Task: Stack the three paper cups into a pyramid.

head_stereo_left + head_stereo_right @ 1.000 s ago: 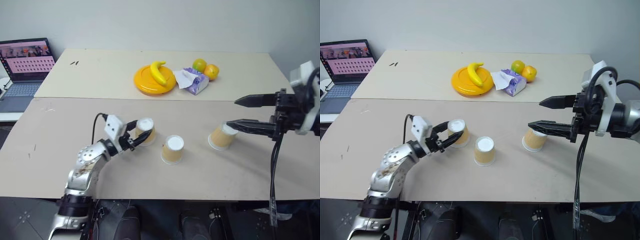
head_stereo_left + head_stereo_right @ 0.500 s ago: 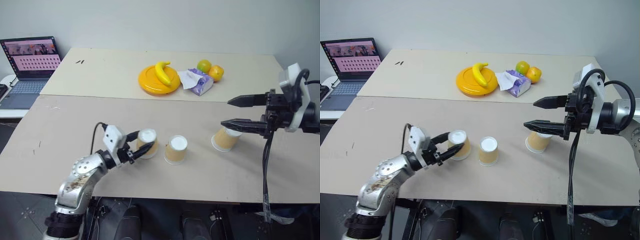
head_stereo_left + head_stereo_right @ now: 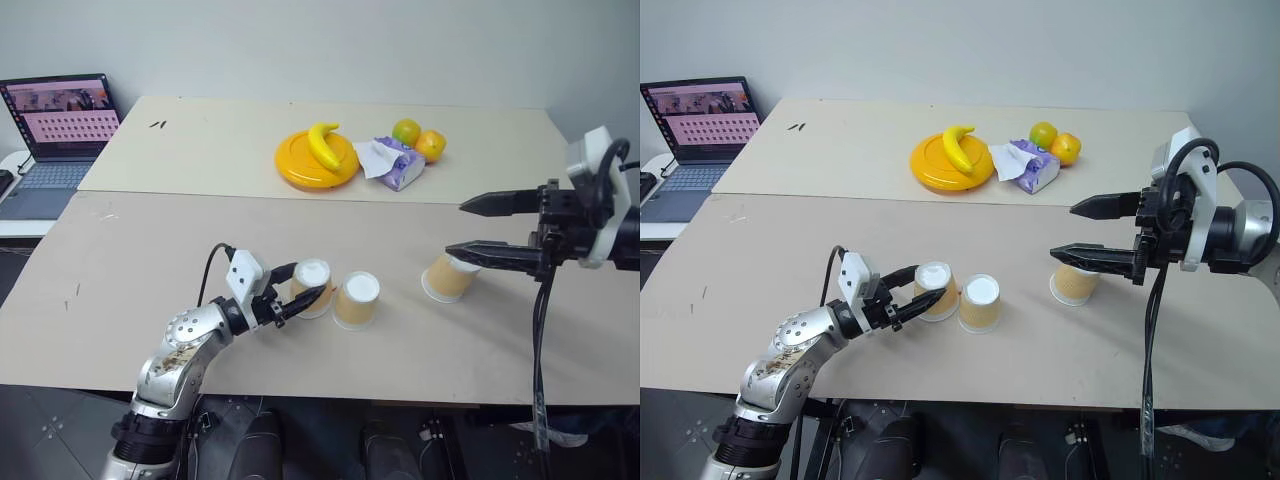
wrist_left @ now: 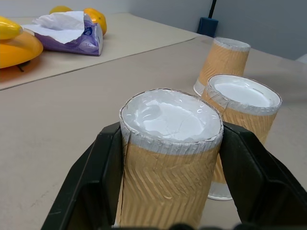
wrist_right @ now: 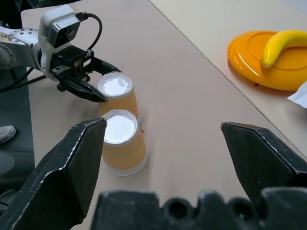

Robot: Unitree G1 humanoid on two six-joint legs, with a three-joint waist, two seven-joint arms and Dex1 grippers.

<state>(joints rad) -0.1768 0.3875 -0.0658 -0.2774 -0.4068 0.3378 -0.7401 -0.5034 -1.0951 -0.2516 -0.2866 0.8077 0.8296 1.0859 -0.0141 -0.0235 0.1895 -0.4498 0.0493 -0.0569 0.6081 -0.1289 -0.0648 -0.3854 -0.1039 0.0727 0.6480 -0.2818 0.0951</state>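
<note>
1. Over the last second the left gripper (image 3: pixel 923 297), clamped on the left cup (image 3: pixel 936 289), slid it along the table (image 3: pixel 760 250) until it stood just beside the middle cup (image 3: pixel 980 302); whether they touched, unclear.
2. Judgement: base pair nearly formed.
3. The third cup (image 3: pixel 1074 283) stood well apart to the right, under the right gripper (image 3: pixel 1071 228), whose fingers were spread wide and empty above it.
4. All three cups were upside down.
5. No legible writing; the laptop (image 3: pixel 698 130) screen text was too small.

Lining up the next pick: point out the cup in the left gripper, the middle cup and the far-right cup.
Held cup (image 3: pixel 312 272), left eye view, white bottom.
Middle cup (image 3: pixel 359 289), left eye view, white bottom.
Far-right cup (image 3: pixel 445 280), left eye view, tan side.
</note>
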